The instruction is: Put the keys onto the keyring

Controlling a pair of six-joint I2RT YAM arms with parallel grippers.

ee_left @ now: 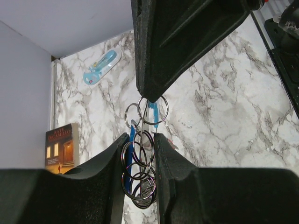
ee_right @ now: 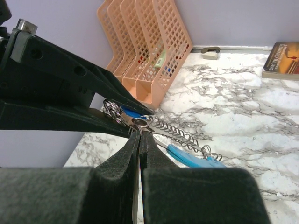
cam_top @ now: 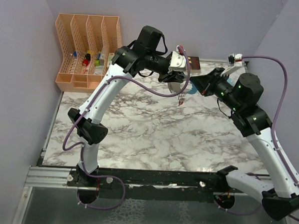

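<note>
My left gripper (cam_top: 177, 79) (ee_left: 140, 137) hangs over the back middle of the marble table, shut on the keyring (ee_left: 140, 163), a bunch of grey metal rings with a blue strap (ee_left: 130, 142). The right gripper (cam_top: 193, 87) (ee_right: 140, 128) meets it from the right. Its fingers are shut, and their tip (ee_left: 149, 95) pinches the top ring (ee_left: 153, 110) of the bunch. In the top view a small reddish piece (cam_top: 181, 99), perhaps one of the keys, dangles under the bunch. Otherwise the keys are hidden among the rings and fingers.
A pale-blue see-through object (ee_left: 100, 67) (ee_right: 194, 158) with a metal coil (ee_right: 184, 133) hangs from the rings at the grippers. An orange file organiser (cam_top: 87, 48) (ee_right: 149, 51) stands at the back left. A book (ee_left: 62, 147) (ee_right: 282, 58) lies against the back wall.
</note>
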